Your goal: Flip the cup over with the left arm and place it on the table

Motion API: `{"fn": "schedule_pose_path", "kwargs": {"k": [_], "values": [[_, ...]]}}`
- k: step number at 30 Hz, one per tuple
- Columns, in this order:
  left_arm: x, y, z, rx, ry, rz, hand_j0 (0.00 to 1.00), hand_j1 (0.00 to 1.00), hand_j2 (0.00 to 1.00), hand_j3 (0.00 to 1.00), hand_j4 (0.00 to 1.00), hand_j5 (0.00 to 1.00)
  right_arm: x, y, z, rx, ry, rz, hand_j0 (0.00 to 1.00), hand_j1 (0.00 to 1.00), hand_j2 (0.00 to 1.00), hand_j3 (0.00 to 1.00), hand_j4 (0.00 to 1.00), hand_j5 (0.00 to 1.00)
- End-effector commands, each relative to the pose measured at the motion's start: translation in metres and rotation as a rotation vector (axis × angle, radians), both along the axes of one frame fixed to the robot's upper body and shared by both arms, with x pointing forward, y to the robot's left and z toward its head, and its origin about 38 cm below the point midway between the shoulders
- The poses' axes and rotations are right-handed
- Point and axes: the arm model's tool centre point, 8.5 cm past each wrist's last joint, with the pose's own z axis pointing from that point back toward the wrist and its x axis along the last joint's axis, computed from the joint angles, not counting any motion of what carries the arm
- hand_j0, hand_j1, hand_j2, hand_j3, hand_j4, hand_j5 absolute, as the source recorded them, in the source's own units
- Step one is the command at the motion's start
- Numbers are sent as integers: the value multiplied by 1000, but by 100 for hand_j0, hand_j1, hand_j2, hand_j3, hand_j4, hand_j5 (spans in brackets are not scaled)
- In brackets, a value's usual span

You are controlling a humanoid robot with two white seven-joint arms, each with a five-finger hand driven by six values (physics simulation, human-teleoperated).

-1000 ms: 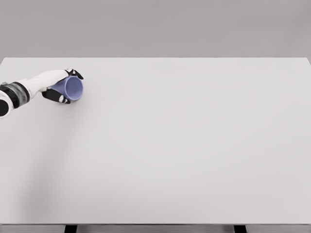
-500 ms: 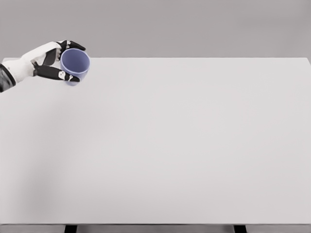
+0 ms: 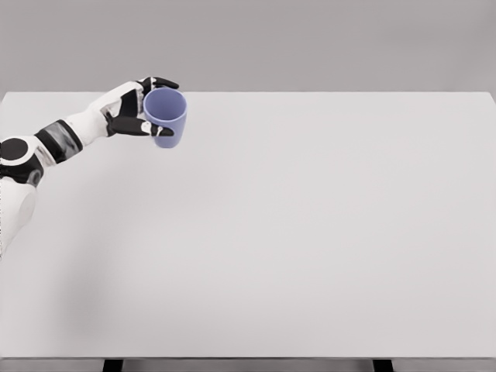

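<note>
Grey wall filled the background, and below it the pale bench [image 3: 310,232] ran almost the full width of the head view. I had the left hand [image 3: 143,108] up near the far left corner, its arm coming in from the left edge. The dark fingers [image 3: 159,82] were curled round the blue cup [image 3: 166,116], thumb across the near side and the others hooked over the far side close to the rim, so the hand was closed on it. The cup sat nearly upright in that grip, mouth up and tipped a little toward the camera, so I could see into it. Whether its base touched the bench or hung just above it I could not tell; I saw no clear shadow under it. The right arm was nowhere in view.

I judged the flip to be as good as done, with the setting-down step in hand. The next move called for levelling the cup, bringing it straight down until the base sat flat, then loosening the fingers slowly and drawing the hand away sideways without catching the rim.
</note>
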Motion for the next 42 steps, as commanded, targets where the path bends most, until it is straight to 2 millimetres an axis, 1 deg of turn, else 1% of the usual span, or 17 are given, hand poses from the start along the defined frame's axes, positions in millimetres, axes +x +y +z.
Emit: {"fn": "schedule_pose_path", "kwargs": {"k": [1,3,5,7,13,15,17,22,39,42], "values": [[1,-9,-4,-25,9,-8,58,58,58,58,58,58,1,0,0,0,-2,0,100,100,100,100,100,100],[-2,-17,-14,-34,26,-15,59,59,59,59,59,59,1,0,0,0,-2,0,100,100,100,100,100,100],[-2,-19,-15,-37,27,-18,60,60,60,60,60,60,0,0,0,0,0,0,100,100,100,100,100,100],[-4,-20,-19,-36,34,-19,69,69,69,69,69,69,1,0,0,0,-2,0,100,100,100,100,100,100],[-7,-22,-26,-28,48,-24,85,85,85,85,85,85,0,0,0,0,0,0,100,100,100,100,100,100],[-7,-22,-27,-28,48,-25,88,88,88,88,88,88,0,0,0,0,0,0,100,100,100,100,100,100],[-8,-27,-29,-37,51,-31,89,89,89,89,89,89,1,0,0,0,-2,0,100,100,100,100,100,100],[-9,-27,-30,-36,47,-32,100,100,100,100,100,100,0,0,0,-1,0,0,100,100,100,100,100,100],[-9,-28,-28,-37,44,-36,100,100,100,100,100,100,0,0,0,0,0,0,100,100,100,100,100,100],[-8,-26,-26,-38,38,-35,100,100,100,100,100,100,0,0,0,0,0,0,100,100,100,100,100,100]]}}
